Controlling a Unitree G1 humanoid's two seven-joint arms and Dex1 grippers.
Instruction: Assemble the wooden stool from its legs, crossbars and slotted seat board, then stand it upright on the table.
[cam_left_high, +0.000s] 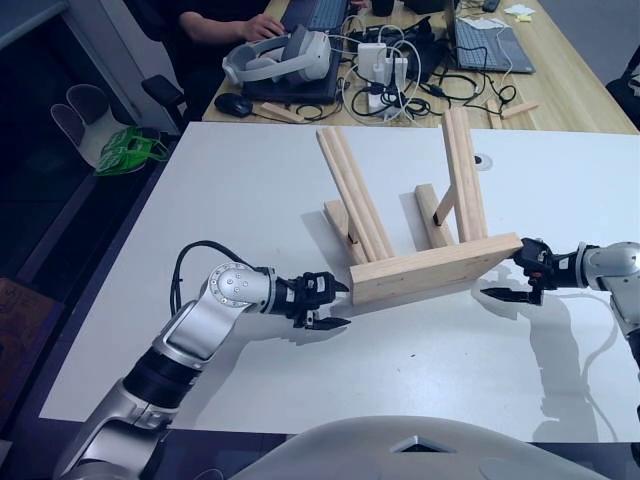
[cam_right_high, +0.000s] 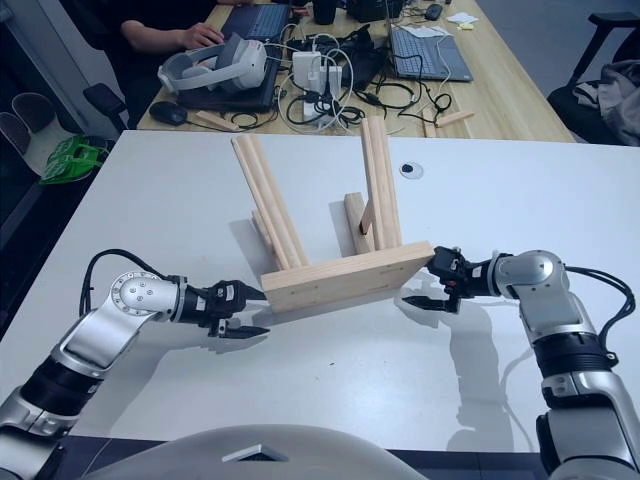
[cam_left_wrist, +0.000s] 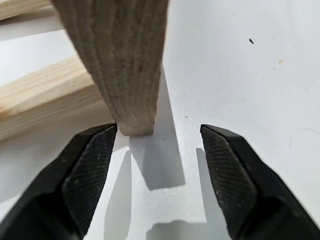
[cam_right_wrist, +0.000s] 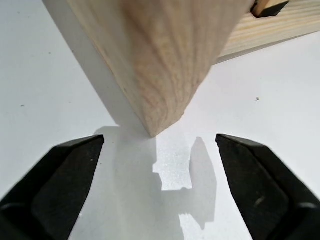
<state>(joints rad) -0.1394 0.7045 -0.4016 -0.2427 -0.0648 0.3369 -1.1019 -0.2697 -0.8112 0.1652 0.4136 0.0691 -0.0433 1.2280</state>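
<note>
- Stool (cam_left_high: 400, 215) lies on its side on the table (cam_left_high: 250, 180), with the seat board (cam_left_high: 435, 267) on edge.
- Left pincer (cam_left_high: 345, 305) and right pincer (cam_left_high: 505, 278) are both spread, one at each board end, gripping nothing.
- Risk: an uneven squeeze or lift could twist the board, slip off its narrow ends, or loosen the legs (cam_left_high: 350, 190).

A white rectangular work table (cam_left_high: 230, 190) is recorded. A light wooden desk (cam_left_high: 570, 85) is set just behind it (strewn with black cables (cam_left_high: 455, 85) and a grey laptop (cam_left_high: 490, 45)). Dark floor (cam_left_high: 60, 220) is noted alongside.
</note>
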